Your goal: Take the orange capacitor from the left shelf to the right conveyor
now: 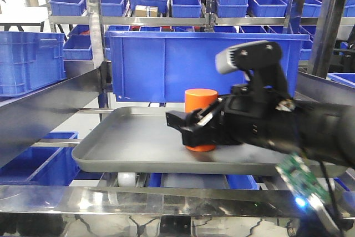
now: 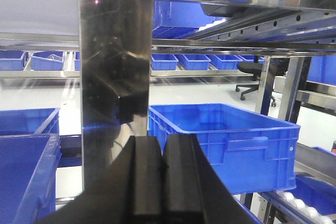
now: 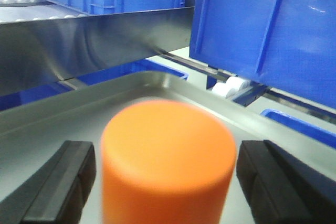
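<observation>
Orange capacitor [image 3: 168, 161] fills the lower middle of the right wrist view, blurred by closeness; upright cylinder, even matt orange, flat top with a rounded edge; side lettering cannot be made out. It stands on the floor of a shallow grey tray [image 3: 157, 80] on the central shelf, near the tray's middle, just in front of a large blue bin [image 1: 166, 65].

Right gripper [image 3: 168, 182] reaches in from the right at tray level; its jaws are apart and straddle the capacitor, one black pad [image 3: 60, 182] on either side of it, a thin gap showing at each flank; no contact that I can confirm. From the front camera the same gripper [image 1: 194, 129] hides the capacitor's middle; orange top [image 1: 201, 101] and a sliver of base remain visible. Green circuit board [image 1: 299, 184] with a blue light sits on the underside of that arm.

Left gripper [image 2: 163, 182]: jaws together, nothing between them; it points at a steel post [image 2: 113, 77] of the rack, with another blue bin [image 2: 226, 135] beyond on a lower level.

Further blue bins fill the upper and rear shelf levels; steel roller lane runs along the left edge of the front view.
</observation>
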Robot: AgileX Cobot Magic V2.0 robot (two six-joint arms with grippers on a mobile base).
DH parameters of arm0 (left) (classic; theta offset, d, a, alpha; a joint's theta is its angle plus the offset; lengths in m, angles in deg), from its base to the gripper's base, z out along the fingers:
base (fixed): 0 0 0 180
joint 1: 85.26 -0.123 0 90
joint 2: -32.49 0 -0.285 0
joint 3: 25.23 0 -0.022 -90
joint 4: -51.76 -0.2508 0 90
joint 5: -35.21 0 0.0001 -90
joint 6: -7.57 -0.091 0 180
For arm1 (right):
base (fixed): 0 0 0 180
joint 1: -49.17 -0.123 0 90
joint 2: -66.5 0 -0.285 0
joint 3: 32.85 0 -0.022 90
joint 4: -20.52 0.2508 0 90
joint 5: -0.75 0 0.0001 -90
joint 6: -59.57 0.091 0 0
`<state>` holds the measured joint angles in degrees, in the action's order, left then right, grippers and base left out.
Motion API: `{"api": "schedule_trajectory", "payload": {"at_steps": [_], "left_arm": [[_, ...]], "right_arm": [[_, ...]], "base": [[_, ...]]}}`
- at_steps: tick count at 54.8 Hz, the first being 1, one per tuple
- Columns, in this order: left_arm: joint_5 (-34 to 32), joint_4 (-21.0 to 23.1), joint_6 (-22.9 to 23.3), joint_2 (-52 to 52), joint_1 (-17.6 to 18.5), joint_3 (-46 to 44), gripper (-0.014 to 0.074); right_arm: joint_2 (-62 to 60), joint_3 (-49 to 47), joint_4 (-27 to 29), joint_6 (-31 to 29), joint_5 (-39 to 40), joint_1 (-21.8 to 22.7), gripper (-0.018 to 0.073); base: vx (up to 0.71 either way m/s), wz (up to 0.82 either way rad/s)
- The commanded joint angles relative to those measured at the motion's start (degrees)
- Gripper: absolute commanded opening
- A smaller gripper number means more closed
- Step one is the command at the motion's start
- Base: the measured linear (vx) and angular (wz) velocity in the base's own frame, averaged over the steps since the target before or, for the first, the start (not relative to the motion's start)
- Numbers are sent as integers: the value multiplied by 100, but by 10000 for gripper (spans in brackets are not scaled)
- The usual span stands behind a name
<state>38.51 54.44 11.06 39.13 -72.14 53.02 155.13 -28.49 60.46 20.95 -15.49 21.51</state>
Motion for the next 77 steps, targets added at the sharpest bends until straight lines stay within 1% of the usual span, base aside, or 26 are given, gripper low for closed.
{"api": "schedule_trajectory", "payload": {"at_steps": [1,3,6,8,9,12,13,17,22,26,30,32,37,43,46,50,54,55,60,66,72,77], "left_arm": [[-465,27,32,-22,44,-171,-6],[-465,27,32,-22,44,-171,-6],[-465,27,32,-22,44,-171,-6],[-465,27,32,-22,44,-171,-6],[-465,27,32,-22,44,-171,-6],[-465,27,32,-22,44,-171,-6],[-465,27,32,-22,44,-171,-6],[-465,27,32,-22,44,-171,-6],[-465,27,32,-22,44,-171,-6],[-465,27,32,-22,44,-171,-6],[-465,27,32,-22,44,-171,-6],[-465,27,32,-22,44,-171,-6],[-465,27,32,-22,44,-171,-6],[-465,27,32,-22,44,-171,-6],[-465,27,32,-22,44,-171,-6],[-465,27,32,-22,44,-171,-6],[-465,27,32,-22,44,-171,-6],[-465,27,32,-22,44,-171,-6],[-465,27,32,-22,44,-171,-6],[-465,27,32,-22,44,-171,-6],[-465,27,32,-22,44,-171,-6],[-465,27,32,-22,44,-171,-6]], "right_arm": [[13,-392,103,-58,366,11,543],[55,-446,103,-24,340,11,495],[55,-477,103,24,310,11,373],[29,-477,103,45,305,11,251],[19,-477,97,50,298,11,209],[-44,-477,57,29,218,12,32],[-66,-477,48,3,195,12,-11],[-216,-477,-1,-39,65,18,-13],[-536,-477,-262,-23,-202,18,-9],[-896,-477,-634,88,-473,18,-8],[-1276,-472,-1143,499,-715,18,-8],[-1478,-472,-1473,806,-829,18,-8],[-2000,-472,-2539,1795,-1153,18,-8],[-2669,-251,-4025,3204,-1583,18,-8],[-2999,24,-4740,3740,-1644,18,-8],[-3574,568,-5403,4311,-1618,18,-8],[-4203,1218,-5796,4718,-1553,18,-8],[-5315,2450,-6037,5153,-1394,18,-8],[-5968,3168,-6117,5278,-1283,18,-8],[-6574,3791,-6117,5288,-1267,18,-8],[-7047,4182,-6117,5288,-1273,18,-8],[-7308,4315,-6110,5288,-1277,18,-8]], "base": [[0,0],[0,0],[0,0],[0,0],[0,0],[0,0],[0,0],[0,0],[0,0],[0,0],[0,0],[0,0],[0,0],[0,0],[0,0],[0,0],[0,0],[0,0],[0,0],[0,0],[0,0],[0,0]]}}
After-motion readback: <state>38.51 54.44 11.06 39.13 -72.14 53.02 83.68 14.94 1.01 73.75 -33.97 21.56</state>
